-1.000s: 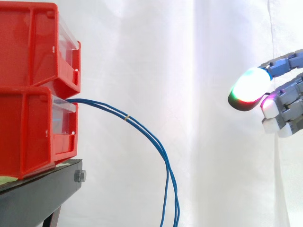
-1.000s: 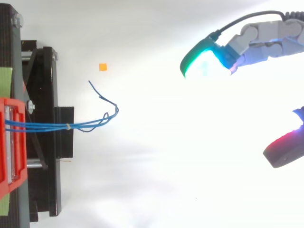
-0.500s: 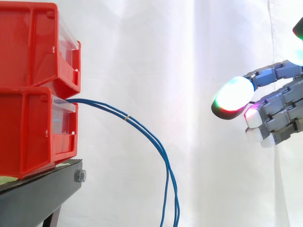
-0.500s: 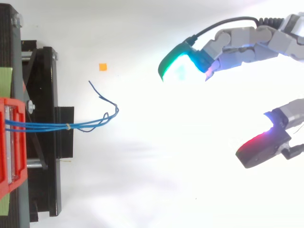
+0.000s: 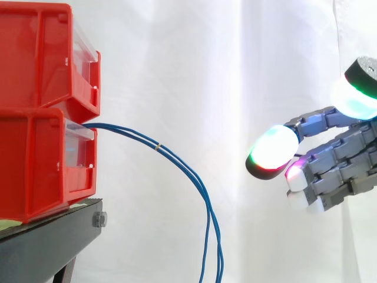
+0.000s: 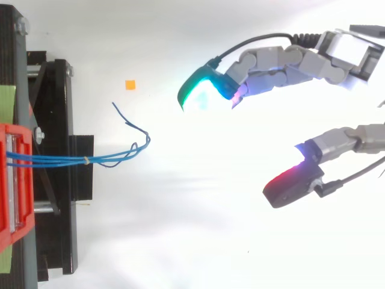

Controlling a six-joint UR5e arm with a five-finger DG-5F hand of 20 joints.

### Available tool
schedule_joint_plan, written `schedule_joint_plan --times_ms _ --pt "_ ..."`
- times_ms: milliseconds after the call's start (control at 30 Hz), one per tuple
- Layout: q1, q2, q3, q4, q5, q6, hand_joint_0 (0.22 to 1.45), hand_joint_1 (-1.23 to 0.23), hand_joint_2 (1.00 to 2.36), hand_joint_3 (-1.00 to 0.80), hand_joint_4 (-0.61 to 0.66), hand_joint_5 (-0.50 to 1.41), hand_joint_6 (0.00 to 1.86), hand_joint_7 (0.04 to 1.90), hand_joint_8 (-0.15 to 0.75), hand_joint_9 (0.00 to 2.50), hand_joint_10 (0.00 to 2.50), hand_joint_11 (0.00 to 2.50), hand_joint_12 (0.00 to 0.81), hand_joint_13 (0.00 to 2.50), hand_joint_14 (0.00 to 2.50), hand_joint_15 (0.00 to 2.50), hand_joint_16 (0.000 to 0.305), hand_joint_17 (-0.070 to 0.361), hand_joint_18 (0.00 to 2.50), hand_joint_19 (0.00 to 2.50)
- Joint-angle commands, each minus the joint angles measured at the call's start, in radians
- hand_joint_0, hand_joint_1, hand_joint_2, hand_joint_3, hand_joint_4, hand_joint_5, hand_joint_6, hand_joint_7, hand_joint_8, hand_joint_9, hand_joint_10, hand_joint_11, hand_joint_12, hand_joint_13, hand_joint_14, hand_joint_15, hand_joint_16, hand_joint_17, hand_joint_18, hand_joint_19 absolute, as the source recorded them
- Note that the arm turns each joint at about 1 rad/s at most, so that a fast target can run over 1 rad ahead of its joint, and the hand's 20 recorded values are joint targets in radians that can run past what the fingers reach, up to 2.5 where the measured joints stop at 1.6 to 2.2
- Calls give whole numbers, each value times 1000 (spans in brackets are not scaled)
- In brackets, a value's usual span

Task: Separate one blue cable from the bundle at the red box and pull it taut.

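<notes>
We find the robot hand (image 5: pixel 344 165) closer to the red box (image 5: pixel 35 159) than a moment ago, spread wide and empty, yet well apart from the blue cables (image 5: pixel 177 160) drooping slack from that box, so no cable is separated yet.

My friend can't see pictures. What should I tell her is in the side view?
A robot hand at the right, fingers open and glowing, hangs apart from blue cables. The cables leave the lower of two stacked red bins on a black stand and droop down before a white curtain.
</notes>
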Motion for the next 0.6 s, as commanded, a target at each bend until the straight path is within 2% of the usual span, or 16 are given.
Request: schedule_joint_plan --times_ms 0,133,233,267,300,367,400,433,533,567 --pt "-2 -19 9 26 3 2 516 -664 1000 -500 141 -185 502 773 238 651 21 546 287 603 15 367 35 78 374 476" --pt "-4 -24 10 24 2 2 517 -663 1000 -500 140 -185 502 777 239 657 21 559 287 604 14 368 35 78 373 481" --pt "-8 -104 53 13 -9 18 516 -663 1000 -500 141 -184 502 778 239 659 22 570 287 604 14 372 35 78 374 476" --pt "-28 -203 113 -17 -81 90 516 -663 1000 -500 141 -184 502 778 240 661 19 559 289 604 14 372 35 78 374 476" --pt "-39 -251 170 -34 -129 146 516 -663 1000 -500 141 -184 502 778 237 660 19 562 289 605 14 370 35 78 374 472" --pt "-43 -280 219 -63 -175 196 516 -662 1000 -500 141 -184 502 782 237 656 19 567 289 605 14 375 35 78 373 483" --pt "-48 -285 243 -128 -218 219 516 -662 1000 -500 142 -183 502 779 237 657 19 559 289 605 15 379 35 78 375 475" --pt "-50 -283 248 -151 -227 219 516 -661 1000 -500 142 -183 502 782 236 658 19 563 289 606 14 371 35 78 374 474" --pt "-50 -283 271 -212 -225 203 516 -660 1000 -500 142 -183 502 782 238 658 19 563 288 607 15 377 35 78 377 483" --pt "-48 -283 297 -250 -224 182 516 -660 1001 -500 142 -183 502 783 241 659 22 560 291 610 14 379 35 78 377 483"
